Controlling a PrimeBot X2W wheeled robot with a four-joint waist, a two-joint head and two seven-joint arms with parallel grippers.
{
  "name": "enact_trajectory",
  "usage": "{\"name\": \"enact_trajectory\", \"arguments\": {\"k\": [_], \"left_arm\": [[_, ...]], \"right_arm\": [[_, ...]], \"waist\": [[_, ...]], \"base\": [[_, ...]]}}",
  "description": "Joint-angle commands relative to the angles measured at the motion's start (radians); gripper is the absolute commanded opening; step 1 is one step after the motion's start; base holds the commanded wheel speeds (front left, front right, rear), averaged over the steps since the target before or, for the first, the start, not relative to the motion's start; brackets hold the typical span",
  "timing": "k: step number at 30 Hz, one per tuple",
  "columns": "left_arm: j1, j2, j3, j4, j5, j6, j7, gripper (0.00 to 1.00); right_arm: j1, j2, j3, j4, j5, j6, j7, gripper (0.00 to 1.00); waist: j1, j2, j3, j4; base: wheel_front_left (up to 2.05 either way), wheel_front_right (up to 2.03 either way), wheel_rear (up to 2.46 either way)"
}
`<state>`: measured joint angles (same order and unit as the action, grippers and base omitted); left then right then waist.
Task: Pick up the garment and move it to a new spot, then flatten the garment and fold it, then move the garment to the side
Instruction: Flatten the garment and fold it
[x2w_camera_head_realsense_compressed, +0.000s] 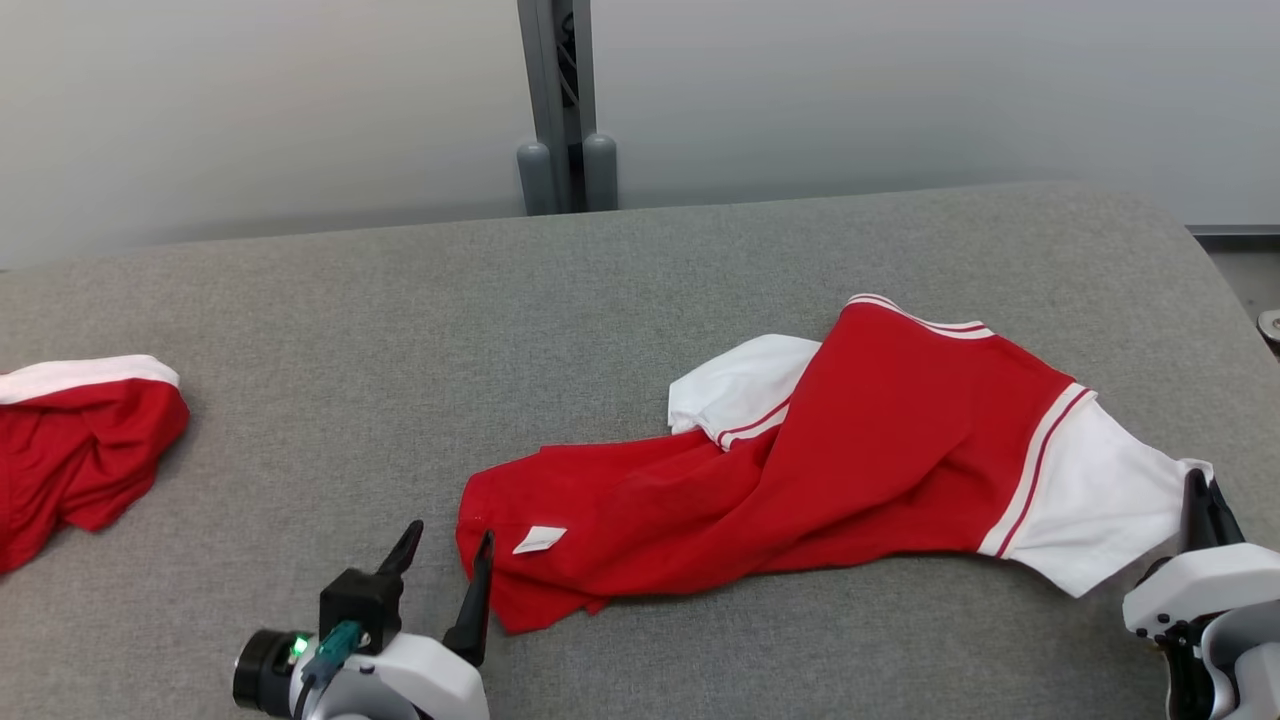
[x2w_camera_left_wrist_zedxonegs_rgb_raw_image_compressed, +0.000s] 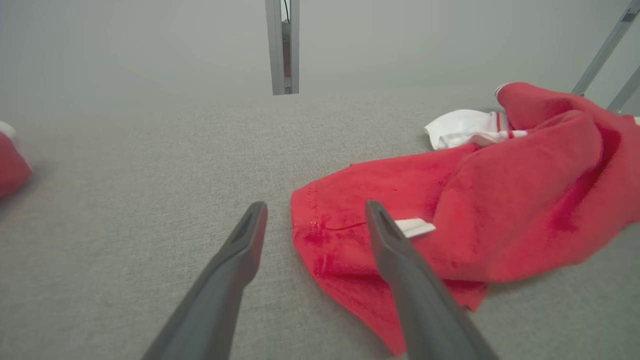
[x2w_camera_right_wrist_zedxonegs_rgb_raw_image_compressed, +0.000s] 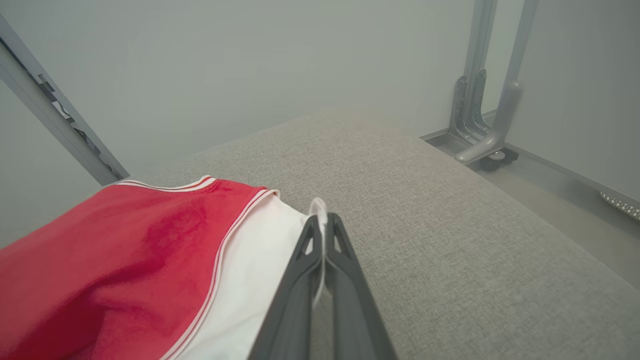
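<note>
Grey woven fabric covers the surface (x2w_camera_head_realsense_compressed: 500, 330) in my head view, with a pale wall (x2w_camera_head_realsense_compressed: 250, 100) and a grey post (x2w_camera_head_realsense_compressed: 560, 100) at 12 o'clock. The red-and-white garment (x2w_camera_head_realsense_compressed: 850, 450) lies crumpled from centre toward 4 o'clock, and another red piece (x2w_camera_head_realsense_compressed: 80, 450) sits at 9 o'clock. My left gripper (x2w_camera_head_realsense_compressed: 450, 532), at 7 o'clock, is released. In the left wrist view its spread fingers flank the hem corner, one finger over the red cloth beside a white label (x2w_camera_left_wrist_zedxonegs_rgb_raw_image_compressed: 415, 227). In the right wrist view my right gripper (x2w_camera_right_wrist_zedxonegs_rgb_raw_image_compressed: 324, 222) is clenched on the white sleeve edge, and I see bare floor (x2w_camera_right_wrist_zedxonegs_rgb_raw_image_compressed: 550, 200) and metal legs (x2w_camera_right_wrist_zedxonegs_rgb_raw_image_compressed: 475, 115) at 2 o'clock.
</note>
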<state>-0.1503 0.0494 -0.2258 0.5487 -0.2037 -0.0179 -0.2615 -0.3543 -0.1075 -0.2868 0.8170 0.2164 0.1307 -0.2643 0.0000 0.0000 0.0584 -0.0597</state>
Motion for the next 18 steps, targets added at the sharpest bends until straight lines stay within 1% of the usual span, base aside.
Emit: {"name": "enact_trajectory", "arguments": {"k": [1,4,7,9,14,18], "left_arm": [[-0.041,0.020,-0.004,0.031,0.030,-0.008,-0.003,1.00],[-0.100,0.039,-0.026,0.107,0.072,-0.025,-0.003,1.00],[-0.160,0.065,-0.057,0.178,0.119,-0.031,-0.003,1.00],[-0.188,0.069,-0.066,0.229,0.129,-0.036,-0.003,1.00],[-0.247,0.059,-0.069,0.333,0.101,-0.069,-0.003,1.00],[-0.272,0.045,-0.054,0.367,0.052,-0.090,-0.003,1.00]], "right_arm": [[-0.012,-0.004,-0.004,-0.003,-0.009,0.000,-0.002,0.00],[-0.024,0.002,0.000,-0.003,-0.009,0.000,-0.003,0.00],[-0.032,0.007,0.006,-0.007,-0.008,0.000,-0.002,0.00],[-0.036,0.010,0.008,-0.007,-0.005,0.000,-0.003,0.00],[-0.041,0.017,0.014,-0.006,0.000,0.000,-0.003,0.00],[-0.043,0.018,0.013,-0.007,0.002,0.000,-0.002,0.00]], "waist": [[0.0000,0.0000,0.009,-0.002],[0.0000,0.0000,0.024,-0.008],[0.0000,0.0000,0.039,-0.014],[0.0000,0.0000,0.046,-0.017],[0.0000,0.0000,0.057,-0.023],[0.0000,0.0000,0.063,-0.025]], "base": [[0.00,0.00,0.00],[0.00,0.00,0.00],[0.00,0.00,0.00],[0.00,0.00,0.00],[0.00,0.00,0.00],[0.00,0.00,0.00]]}}
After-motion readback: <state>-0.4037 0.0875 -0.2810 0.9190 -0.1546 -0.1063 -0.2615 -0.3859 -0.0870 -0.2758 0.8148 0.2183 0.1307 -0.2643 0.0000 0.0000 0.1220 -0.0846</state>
